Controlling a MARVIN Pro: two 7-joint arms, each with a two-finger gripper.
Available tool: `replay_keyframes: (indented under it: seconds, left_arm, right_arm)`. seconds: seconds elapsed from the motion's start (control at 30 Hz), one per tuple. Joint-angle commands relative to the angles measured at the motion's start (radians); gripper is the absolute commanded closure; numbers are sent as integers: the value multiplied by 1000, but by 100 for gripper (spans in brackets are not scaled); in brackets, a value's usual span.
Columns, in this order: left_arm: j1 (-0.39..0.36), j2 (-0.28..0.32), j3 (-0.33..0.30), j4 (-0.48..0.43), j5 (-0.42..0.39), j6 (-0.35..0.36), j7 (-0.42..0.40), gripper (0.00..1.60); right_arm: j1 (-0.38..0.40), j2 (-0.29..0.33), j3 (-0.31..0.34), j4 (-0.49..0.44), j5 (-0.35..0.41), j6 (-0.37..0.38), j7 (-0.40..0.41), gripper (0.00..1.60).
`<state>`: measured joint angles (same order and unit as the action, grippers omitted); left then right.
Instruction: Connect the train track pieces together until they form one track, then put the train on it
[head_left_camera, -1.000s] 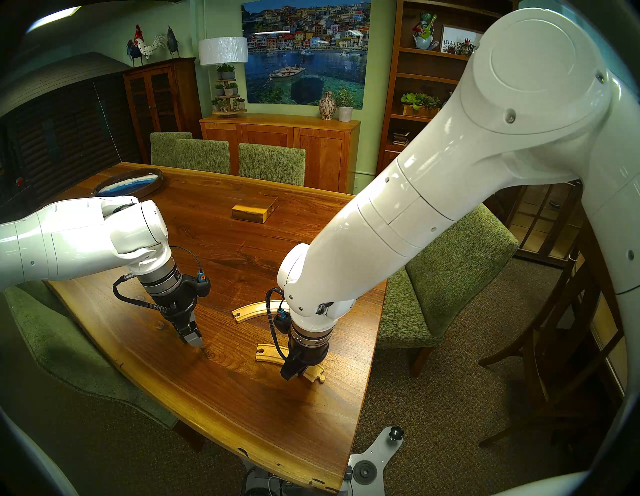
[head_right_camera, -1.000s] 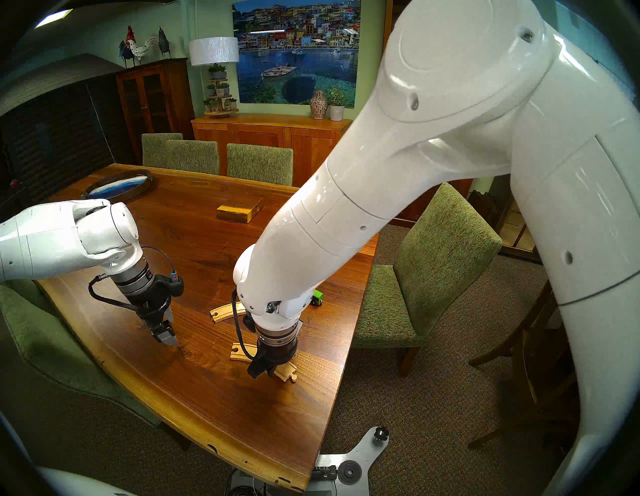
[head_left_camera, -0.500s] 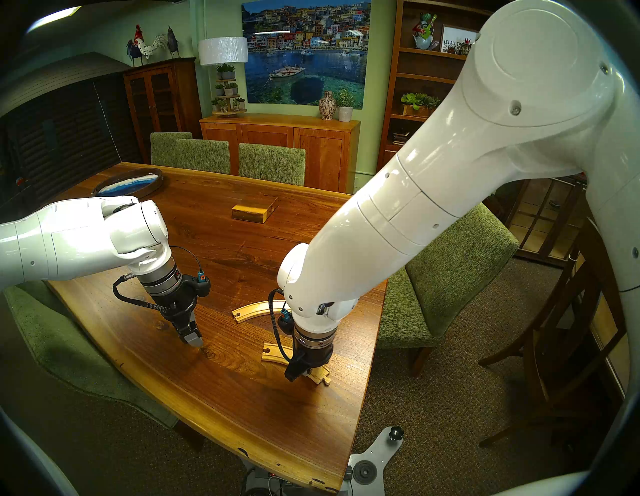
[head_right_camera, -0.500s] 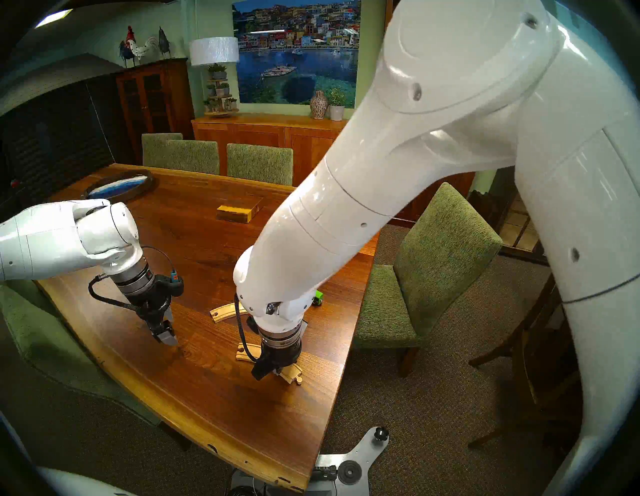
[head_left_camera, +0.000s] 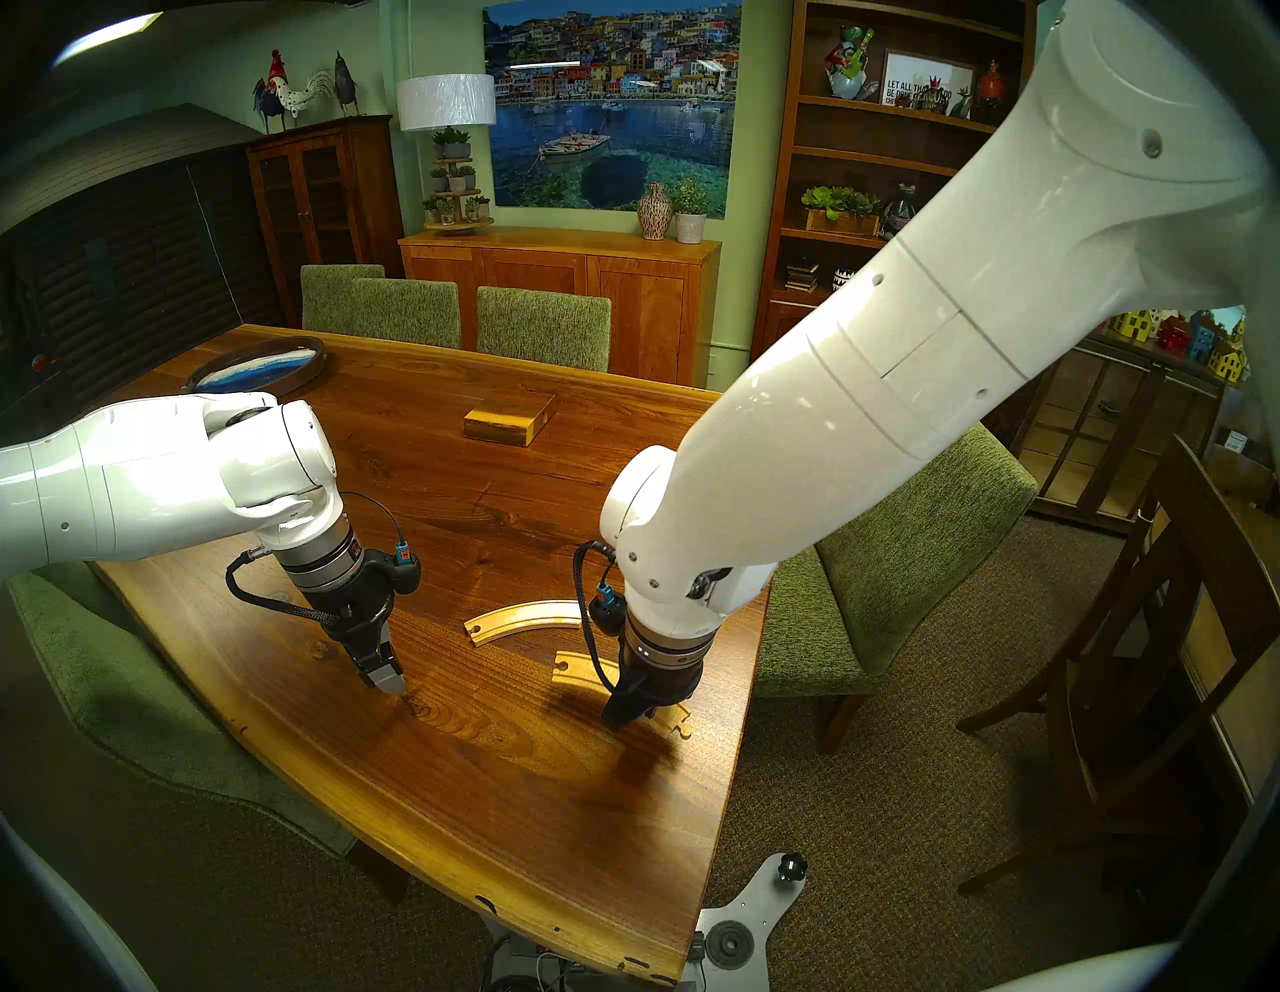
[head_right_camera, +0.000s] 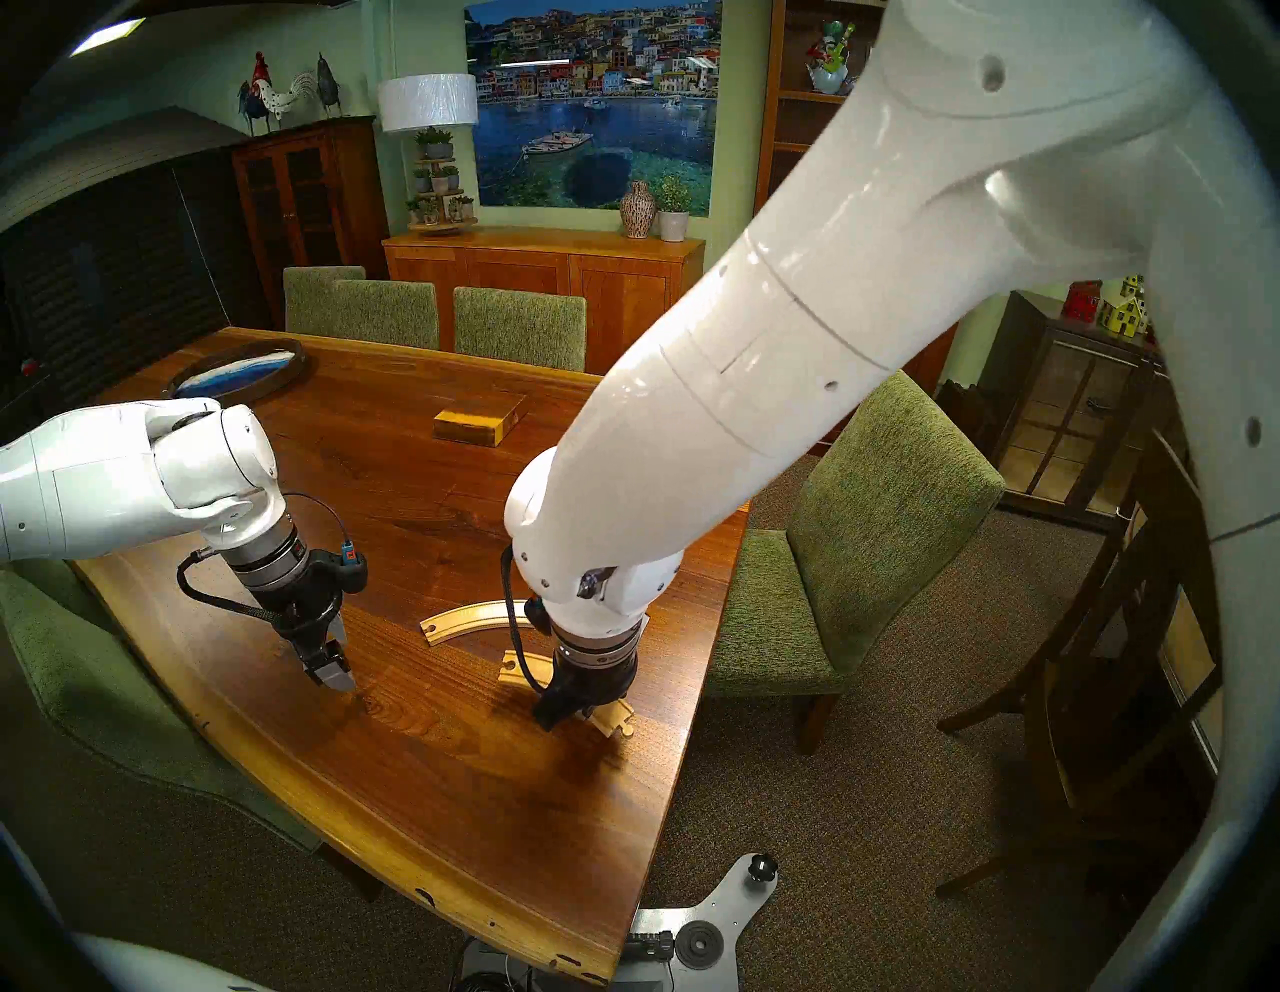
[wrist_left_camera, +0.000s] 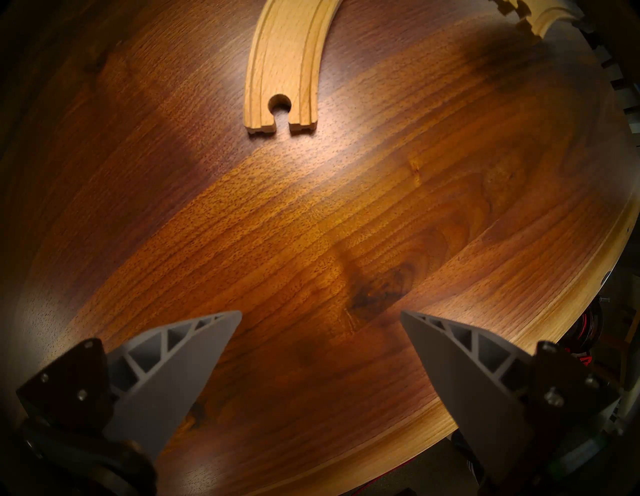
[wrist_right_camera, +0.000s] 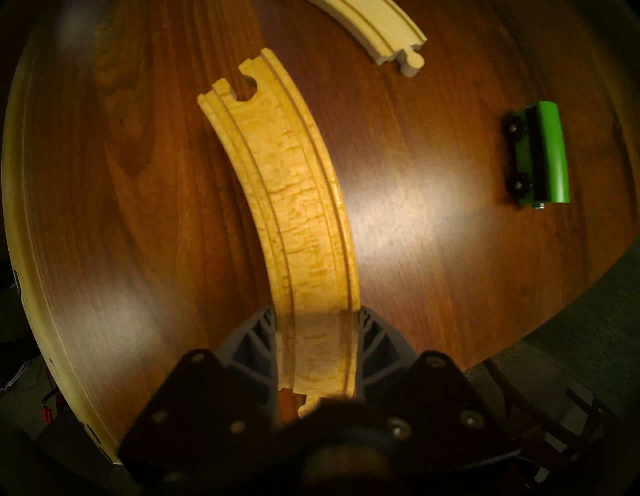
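From my head's left eye, my right gripper (head_left_camera: 641, 713) hangs over the near right part of the table (head_left_camera: 443, 796), clamped on the near track piece (head_left_camera: 589, 675) close to its peg end. The far track piece (head_left_camera: 523, 618) lies flat just beyond, apart from it. My left gripper (head_left_camera: 388, 682) hovers above bare wood, holding nothing. A wooden box (head_left_camera: 509, 421) sits closed mid-table, its contents hidden; the round tray (head_left_camera: 256, 366) shows only its blue and white face.

My head's right eye adds nothing; my arm hides the train in both.

My left wrist shows what the head cannot: my fingers (wrist_left_camera: 180, 367) spread wide over the wood, the far piece's socket end ahead.

My right wrist shows my fingers (wrist_right_camera: 249, 343) pinching both edges of the held piece, and the green train (wrist_right_camera: 540, 156) standing on its wheels, well apart.
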<state>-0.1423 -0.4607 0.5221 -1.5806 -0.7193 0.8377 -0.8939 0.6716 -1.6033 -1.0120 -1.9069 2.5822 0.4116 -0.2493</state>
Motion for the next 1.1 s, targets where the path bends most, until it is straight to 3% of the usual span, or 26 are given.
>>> replay_keyframes:
  seconds: [0.0,0.37,0.6,1.07]
  left_arm:
    - [-31,1,-22,-1,1,1,-1,0]
    - [-32,2,-21,-2,2,1,-2,0]
    - [-33,2,-21,-2,2,1,-2,0]
    - [-33,2,-21,-2,2,1,-3,0]
  right_arm:
    - [64,59,-20,25,-16,8,18,160]
    - [8,33,-62,150,-89,113,136,160]
    - [-14,35,-73,192,-144,133,209,160]
    - [-18,33,-77,205,-168,142,245,160]
